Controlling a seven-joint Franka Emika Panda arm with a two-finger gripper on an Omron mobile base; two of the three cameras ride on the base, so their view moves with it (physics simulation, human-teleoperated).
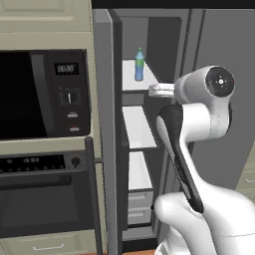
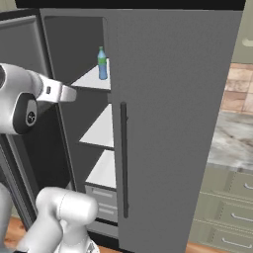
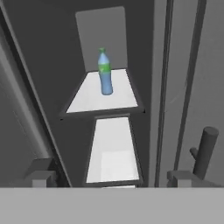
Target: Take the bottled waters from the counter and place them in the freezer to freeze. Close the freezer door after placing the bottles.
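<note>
One of the bottled waters, a blue-tinted bottle (image 1: 140, 64) (image 2: 102, 63) (image 3: 104, 72) with a green cap and label, stands upright on the top white shelf (image 3: 89, 98) of the freezer (image 1: 144, 45). The freezer door (image 1: 107, 124) is swung wide open to the left. My gripper (image 3: 113, 178) is open and holds nothing. It hovers in front of the freezer opening, back from the bottle and above the level of the top shelf. The white hand (image 1: 162, 89) (image 2: 62, 93) points into the compartment. The marbled counter (image 2: 232, 138) lies at the far right.
A black microwave (image 1: 45, 92) and built-in oven (image 1: 45, 199) stand left of the open door. The wider grey fridge door (image 2: 173, 123) with its dark bar handle (image 2: 123, 158) is closed on the right. Lower white shelves (image 3: 113, 148) and drawers (image 1: 139, 206) sit below.
</note>
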